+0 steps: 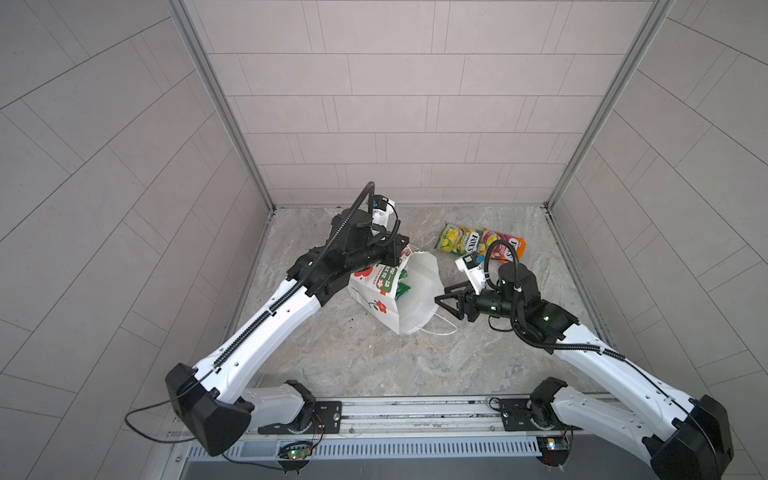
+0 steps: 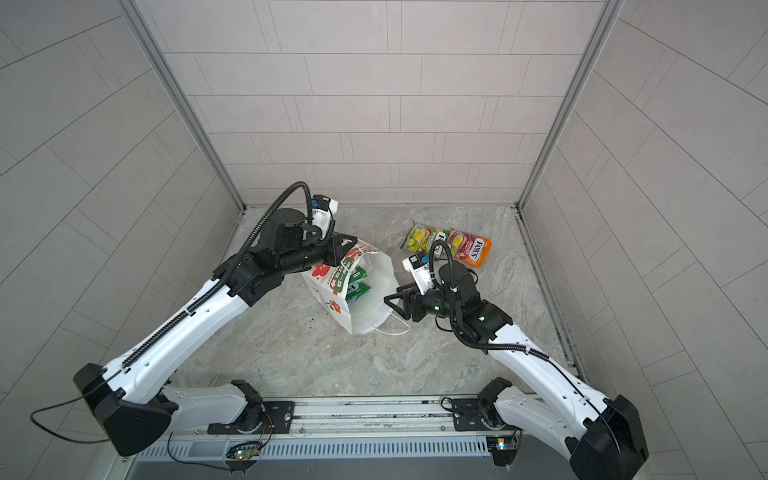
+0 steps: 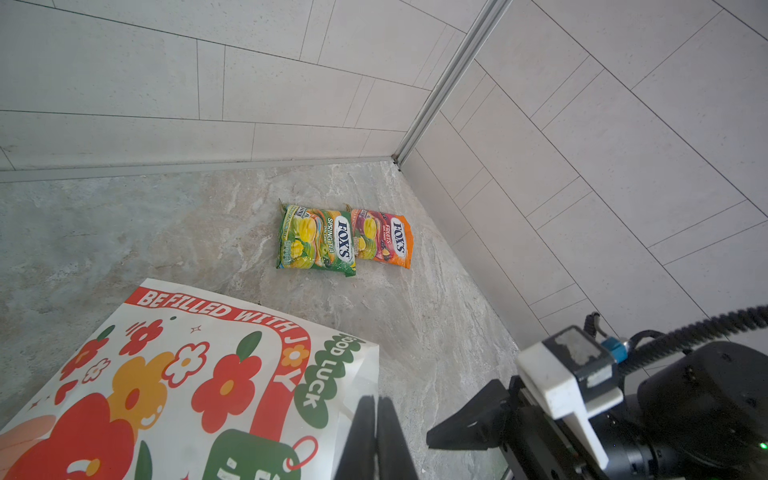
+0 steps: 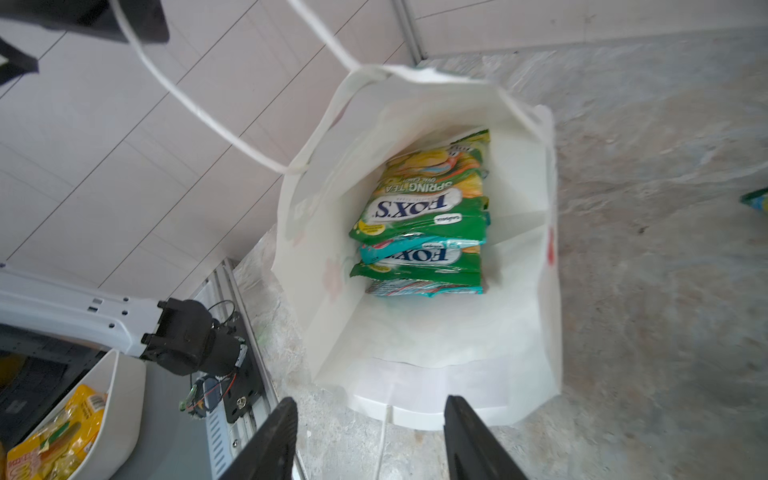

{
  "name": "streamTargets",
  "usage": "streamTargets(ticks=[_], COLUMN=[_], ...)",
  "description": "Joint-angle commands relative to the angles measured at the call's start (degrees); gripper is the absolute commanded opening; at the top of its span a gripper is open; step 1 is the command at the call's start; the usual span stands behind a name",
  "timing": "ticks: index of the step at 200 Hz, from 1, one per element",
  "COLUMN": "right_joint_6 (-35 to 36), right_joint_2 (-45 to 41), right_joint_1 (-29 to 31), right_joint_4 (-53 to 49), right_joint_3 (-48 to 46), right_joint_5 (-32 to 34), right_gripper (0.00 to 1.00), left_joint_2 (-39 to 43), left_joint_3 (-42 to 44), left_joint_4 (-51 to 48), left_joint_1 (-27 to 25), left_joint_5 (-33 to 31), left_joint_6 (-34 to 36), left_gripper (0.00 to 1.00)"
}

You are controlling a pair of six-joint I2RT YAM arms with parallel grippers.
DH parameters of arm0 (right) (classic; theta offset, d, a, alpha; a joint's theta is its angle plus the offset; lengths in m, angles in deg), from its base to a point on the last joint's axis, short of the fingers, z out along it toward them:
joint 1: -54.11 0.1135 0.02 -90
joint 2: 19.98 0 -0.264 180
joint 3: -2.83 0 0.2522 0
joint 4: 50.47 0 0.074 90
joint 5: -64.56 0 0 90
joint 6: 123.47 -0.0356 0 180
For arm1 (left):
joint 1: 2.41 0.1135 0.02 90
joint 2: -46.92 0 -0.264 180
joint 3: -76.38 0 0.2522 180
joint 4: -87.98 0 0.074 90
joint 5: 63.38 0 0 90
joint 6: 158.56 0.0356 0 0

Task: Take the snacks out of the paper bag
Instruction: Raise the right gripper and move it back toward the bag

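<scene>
The paper bag [image 3: 187,374] carries "BE FILLED WITH JOY" in white on a red band and "OOD LUCK" on green blobs, with the first letter not clear. On the worktop, the green-yellow packet [image 3: 316,241] reads "FOX'S SPRING TEA" and the orange-pink packet [image 3: 382,239] reads "FOX'S FRUITS". Inside the bag, the top green packet [image 4: 424,195] shows "FOX'S" and "SPRING TEA" upside down, and another green packet [image 4: 419,255] lower down shows "FOX'S".

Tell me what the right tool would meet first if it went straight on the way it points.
The right tool points into the open mouth of the paper bag. It would likely brush the bag's near rim first, then reach the candy packets stacked inside; depth is hard to judge.
</scene>
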Motion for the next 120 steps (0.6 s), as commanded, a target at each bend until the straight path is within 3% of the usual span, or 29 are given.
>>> streamTargets(ticks=[1, 81, 120], right_joint_6=[-0.1, -3.3, -10.1], right_joint_2=[2.2, 21.2, 28.0], right_joint_1=[3.2, 10.7, 11.3], right_joint_4=[3.7, 5.5, 7.3], right_joint_3=[-0.2, 6.1, 10.3], right_joint_5=[2.7, 9.6, 12.6], right_gripper=[0.58, 0.49, 0.49], left_joint_2=[0.7, 0.7, 1.0], left_joint_3=[-0.9, -0.9, -0.7], left_joint_4=[2.8, 3.1, 2.8], left_joint_1=[-0.2, -0.3, -0.3], left_joint_5=[-0.2, 0.8, 1.3], left_joint_6=[-0.6, -0.4, -0.2], left_gripper=[0.0, 0.0, 0.0])
